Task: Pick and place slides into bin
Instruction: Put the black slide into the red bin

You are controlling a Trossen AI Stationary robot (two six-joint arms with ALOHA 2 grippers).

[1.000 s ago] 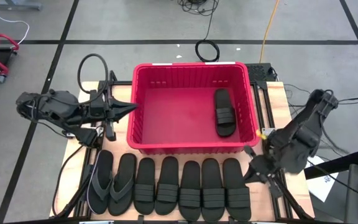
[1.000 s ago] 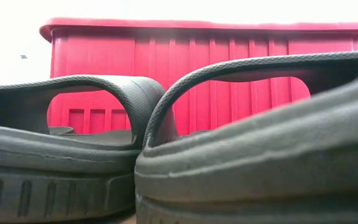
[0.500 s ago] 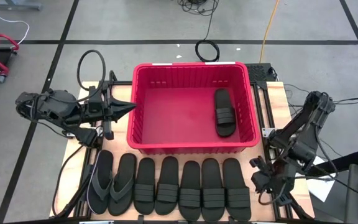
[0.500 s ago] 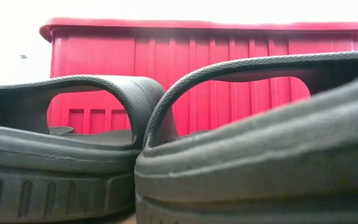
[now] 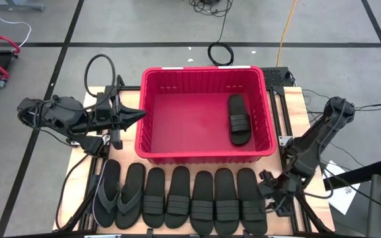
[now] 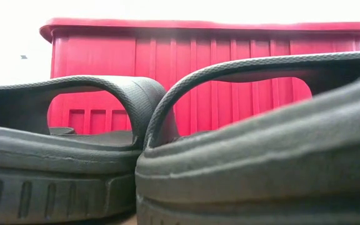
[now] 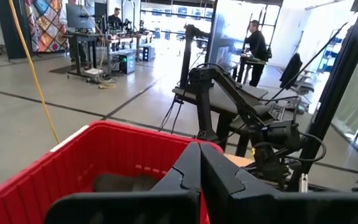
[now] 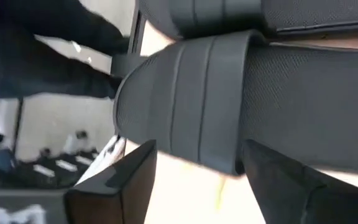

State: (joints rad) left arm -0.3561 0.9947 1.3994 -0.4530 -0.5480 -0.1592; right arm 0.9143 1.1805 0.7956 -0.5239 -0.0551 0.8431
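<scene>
Reaching for the next sandal, the one at the 3 o'clock end of the row along the table's 6 o'clock edge. Right gripper down low at that sandal's outer side, about 4 o'clock on the table, arm folded steeply from its base at 3 o'clock. In the right wrist view, fingers spread apart, one on either side of the ribbed strap, nothing pinched yet. Next move, by judgement: slide the fingers further in around the strap or the sole edge, close, lift clear of the neighbouring sandal, then carry toward 12 o'clock over the rim of the red bin.

Left gripper waiting at 9 o'clock, tips pressed together and pointing at the bin's side wall, holding nothing.

One sandal already lying in the bin, against its 3 o'clock wall. Seven left in the row: five strapped ones and, at the 9 o'clock end, two flip-flops. Task early, mostly undone. Low view filled by two sandals up close, bin wall behind.
</scene>
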